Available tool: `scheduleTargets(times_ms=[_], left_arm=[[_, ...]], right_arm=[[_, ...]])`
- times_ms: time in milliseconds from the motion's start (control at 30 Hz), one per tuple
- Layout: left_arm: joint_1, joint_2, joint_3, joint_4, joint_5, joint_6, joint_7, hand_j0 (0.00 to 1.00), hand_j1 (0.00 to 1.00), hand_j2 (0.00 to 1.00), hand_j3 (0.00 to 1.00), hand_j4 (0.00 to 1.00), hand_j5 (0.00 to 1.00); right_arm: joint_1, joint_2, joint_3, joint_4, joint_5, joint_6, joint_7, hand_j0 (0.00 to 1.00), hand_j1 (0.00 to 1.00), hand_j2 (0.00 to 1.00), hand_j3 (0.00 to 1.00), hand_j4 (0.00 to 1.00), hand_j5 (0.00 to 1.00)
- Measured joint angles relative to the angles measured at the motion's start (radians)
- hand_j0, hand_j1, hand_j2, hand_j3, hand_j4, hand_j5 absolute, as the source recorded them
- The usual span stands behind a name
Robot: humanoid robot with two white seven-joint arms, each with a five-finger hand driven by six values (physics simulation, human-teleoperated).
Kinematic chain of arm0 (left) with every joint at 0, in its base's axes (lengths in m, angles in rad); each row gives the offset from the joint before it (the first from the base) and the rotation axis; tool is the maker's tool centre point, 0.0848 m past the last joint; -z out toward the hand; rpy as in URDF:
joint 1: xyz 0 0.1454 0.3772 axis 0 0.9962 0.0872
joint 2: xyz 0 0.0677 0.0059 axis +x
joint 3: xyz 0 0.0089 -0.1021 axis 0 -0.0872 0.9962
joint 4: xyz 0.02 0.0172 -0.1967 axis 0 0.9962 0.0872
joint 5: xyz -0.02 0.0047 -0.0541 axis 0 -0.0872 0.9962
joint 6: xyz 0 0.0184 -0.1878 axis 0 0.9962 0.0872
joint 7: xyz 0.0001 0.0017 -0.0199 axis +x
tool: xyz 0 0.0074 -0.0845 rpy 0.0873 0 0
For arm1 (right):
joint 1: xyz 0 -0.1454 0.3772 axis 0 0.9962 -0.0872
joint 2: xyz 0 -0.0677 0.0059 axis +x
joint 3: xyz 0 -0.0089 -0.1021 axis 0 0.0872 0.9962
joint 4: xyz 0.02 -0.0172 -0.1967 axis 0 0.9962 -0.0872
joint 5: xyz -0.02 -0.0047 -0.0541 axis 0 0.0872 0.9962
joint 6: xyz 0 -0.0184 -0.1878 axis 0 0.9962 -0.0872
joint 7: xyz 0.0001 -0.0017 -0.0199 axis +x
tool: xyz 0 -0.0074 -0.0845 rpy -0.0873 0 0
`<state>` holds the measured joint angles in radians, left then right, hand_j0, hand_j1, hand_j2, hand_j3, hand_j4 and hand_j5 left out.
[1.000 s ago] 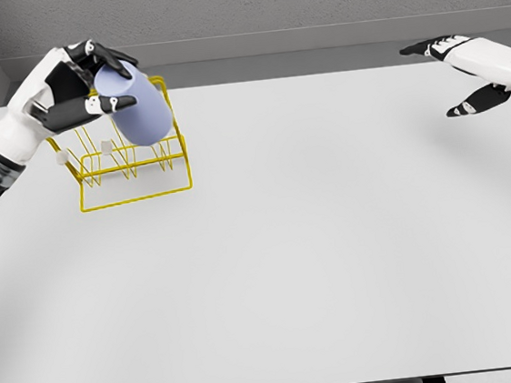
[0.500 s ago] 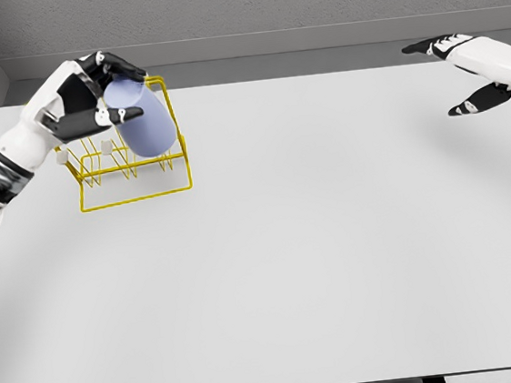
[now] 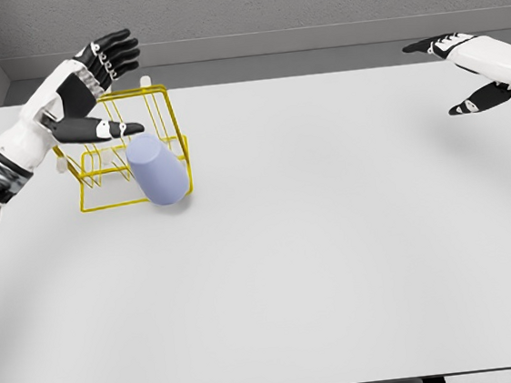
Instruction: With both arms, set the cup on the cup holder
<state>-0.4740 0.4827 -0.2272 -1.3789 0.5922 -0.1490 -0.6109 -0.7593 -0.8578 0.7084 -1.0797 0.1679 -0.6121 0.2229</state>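
A pale lavender cup [image 3: 155,170] lies tilted, mouth down, against the front right part of the yellow wire cup holder [image 3: 99,182] at the table's far left. My left hand [image 3: 104,87] hovers just above and behind the holder with its fingers spread, holding nothing and apart from the cup. My right hand [image 3: 462,71] stays at the far right over the table's back edge, fingers extended and empty.
The white table [image 3: 315,240] stretches wide in front of and to the right of the holder. A grey wall runs behind the table's far edge.
My left hand has let go of the cup and spread its fingers. The cup has dropped down onto the holder's front right. The right arm has barely moved.
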Motion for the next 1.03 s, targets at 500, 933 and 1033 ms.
scheduleTargets(times_ms=[500, 933, 1033], left_arm=[[0.034, 0.01, 0.0, -0.06, 0.011, -0.041, 0.0, 1.0, 1.0, 1.0, 1.0, 1.0, 1.0], [0.206, 0.285, -0.007, -0.244, -0.034, -0.324, 0.0, 0.98, 0.98, 0.98, 0.98, 0.98, 0.98], [0.207, 0.311, -0.035, -0.255, -0.046, -0.386, 0.0, 0.97, 0.97, 0.97, 0.97, 0.97, 0.97]], right_arm=[[0.002, 0.001, 0.0, 0.0, 0.0, 0.0, 0.0, 1.0, 1.0, 1.0, 1.0, 1.0, 1.0], [0.005, -0.006, -0.012, 0.0, 0.0, 0.0, -0.001, 1.0, 1.0, 1.0, 1.0, 1.0, 1.0], [0.005, -0.005, -0.014, 0.0, 0.0, 0.0, -0.001, 1.0, 1.0, 1.0, 1.0, 1.0, 1.0]])
